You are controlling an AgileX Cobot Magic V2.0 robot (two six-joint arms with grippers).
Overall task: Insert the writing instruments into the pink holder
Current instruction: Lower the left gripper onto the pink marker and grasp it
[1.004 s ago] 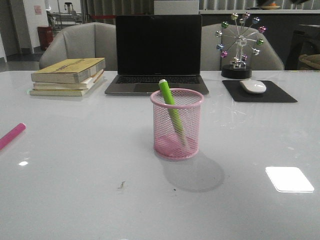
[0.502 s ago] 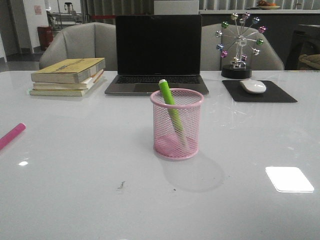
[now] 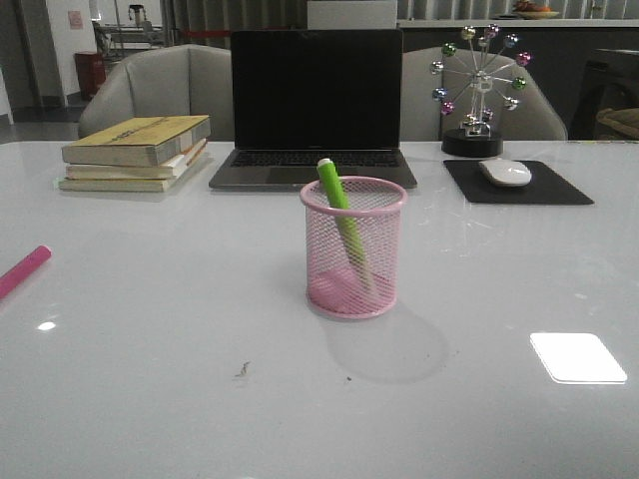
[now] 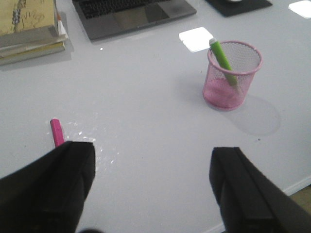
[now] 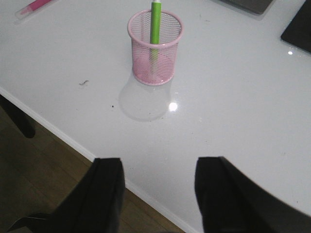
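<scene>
One pink holder (image 3: pixel 353 247) stands upright near the middle of the white surface (image 3: pixel 150 329), and one lime green pen (image 3: pixel 341 218) leans inside it, its top sticking out above the rim on the far-left side. One magenta pen (image 3: pixel 24 270) lies flat on the surface at the far left edge of the front view, well apart from the holder. So there are two pens: one in the cup, one out.

Behind the holder sits one laptop (image 3: pixel 315 106), open with a dark screen. To its left is one stack of three books (image 3: pixel 136 152); the cover print is too small to read. To the right lies one black mouse pad (image 3: pixel 517 183) with one white mouse (image 3: pixel 505 172) on it, and behind that one ferris-wheel ornament (image 3: pixel 480 88) with coloured balls.

The left fingers (image 4: pixel 150 189) are spread wide apart and hold nothing, above the near left part of the surface. The right fingers (image 5: pixel 158 199) are likewise apart and empty, over the near edge of the surface
</scene>
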